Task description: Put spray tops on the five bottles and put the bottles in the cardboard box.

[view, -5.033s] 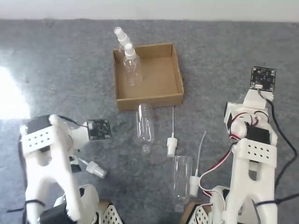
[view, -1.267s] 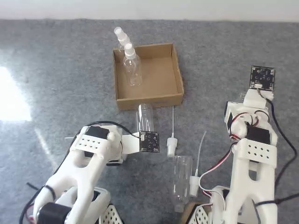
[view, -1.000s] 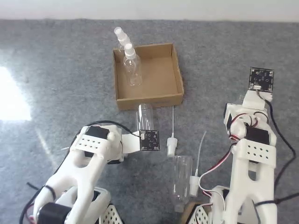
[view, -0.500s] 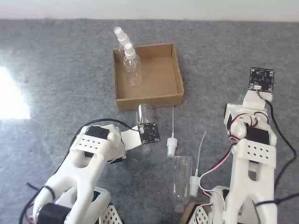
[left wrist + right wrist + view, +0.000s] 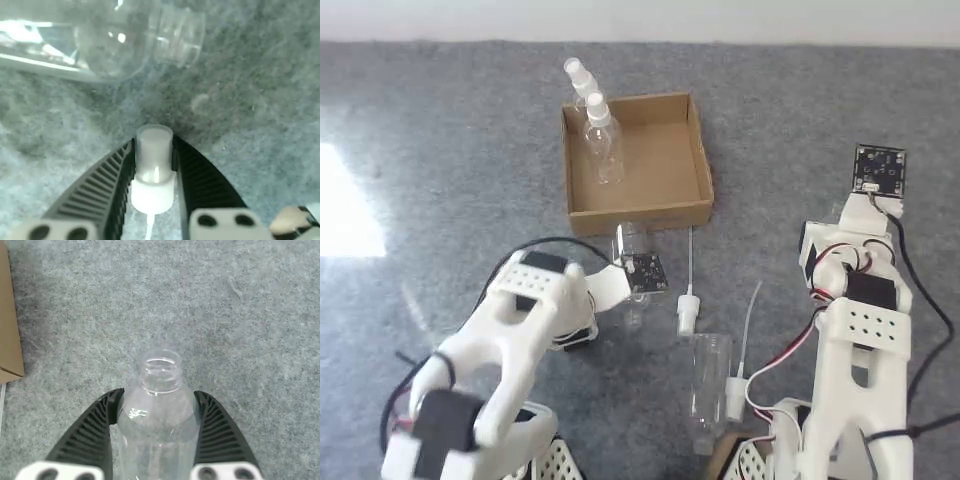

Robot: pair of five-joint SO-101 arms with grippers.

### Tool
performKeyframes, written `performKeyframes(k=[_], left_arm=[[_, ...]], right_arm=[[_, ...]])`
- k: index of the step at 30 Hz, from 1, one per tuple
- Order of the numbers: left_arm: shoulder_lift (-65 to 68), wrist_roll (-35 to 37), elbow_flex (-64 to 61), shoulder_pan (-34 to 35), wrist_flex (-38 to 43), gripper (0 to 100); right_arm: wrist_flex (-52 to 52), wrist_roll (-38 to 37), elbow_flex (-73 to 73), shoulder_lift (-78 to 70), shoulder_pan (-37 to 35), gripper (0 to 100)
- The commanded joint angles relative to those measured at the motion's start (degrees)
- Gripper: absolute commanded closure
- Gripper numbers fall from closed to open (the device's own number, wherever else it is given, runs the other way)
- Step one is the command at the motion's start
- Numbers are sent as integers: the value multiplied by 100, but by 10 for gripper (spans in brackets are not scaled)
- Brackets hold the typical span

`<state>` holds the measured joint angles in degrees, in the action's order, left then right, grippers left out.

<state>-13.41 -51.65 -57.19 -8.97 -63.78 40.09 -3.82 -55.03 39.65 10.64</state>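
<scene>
Left gripper point(image 5: 153, 145) pinches a spray top point(image 5: 152, 172), right gripper point(image 5: 159, 396) clasps an open bottle point(image 5: 160, 427); they should meet squarely, neck-on.

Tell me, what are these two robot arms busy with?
They are fitting spray tops onto bottles and boxing them. The left pincer grips a spray top close to the open neck of a lying bottle. The right pincer holds an uncapped bottle. Two capped bottles are in the cardboard box, and a spare bottle lies on the table.
</scene>
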Motion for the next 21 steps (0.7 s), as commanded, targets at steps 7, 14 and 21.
performKeyframes(k=[7,14,21], left_arm=[[826,70,813,0,-378,989],[818,70,822,88,-378,989],[123,79,470,396,-185,989]], right_arm=[[-136,-149,88,180,-57,961],[-136,-149,88,180,-57,961],[-136,-149,88,180,-198,962]])
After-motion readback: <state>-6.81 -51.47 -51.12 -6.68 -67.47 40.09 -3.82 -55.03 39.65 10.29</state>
